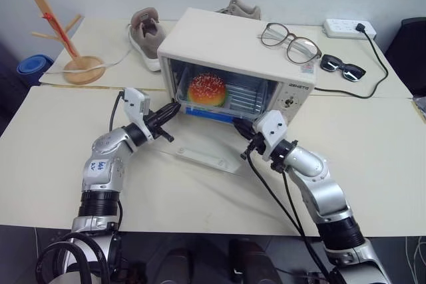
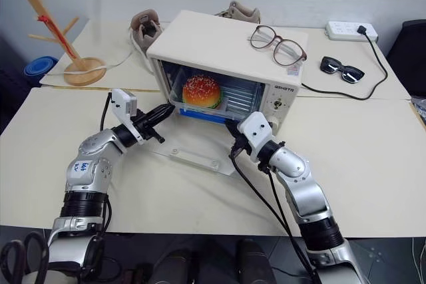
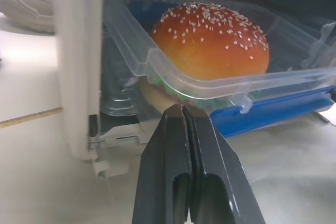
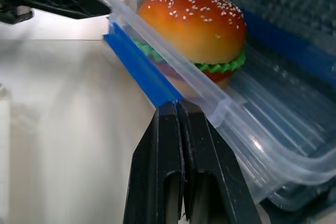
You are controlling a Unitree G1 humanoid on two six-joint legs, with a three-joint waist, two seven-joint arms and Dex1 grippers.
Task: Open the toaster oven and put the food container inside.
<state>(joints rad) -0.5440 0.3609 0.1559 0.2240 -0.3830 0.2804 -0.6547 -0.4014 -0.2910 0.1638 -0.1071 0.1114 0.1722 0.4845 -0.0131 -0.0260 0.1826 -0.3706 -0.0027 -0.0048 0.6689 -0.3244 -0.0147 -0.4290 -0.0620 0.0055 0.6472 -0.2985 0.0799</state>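
Lettering (unreadable) on toaster oven (image 1: 233,54) front panel

I'm seeing the food container (image 1: 212,100) sitting inside the toaster oven (image 1: 219,48), its front edge poking out over the dropped door (image 1: 203,153) — my left gripper (image 1: 174,108) and right gripper (image 1: 241,126) are lying at its two front corners. Eyeglasses (image 1: 290,41) are resting on the oven's top, sunglasses (image 1: 342,67) and a power strip (image 1: 349,28) to its right, shoes (image 1: 146,36) behind — a wooden stand (image 1: 58,28) far left.
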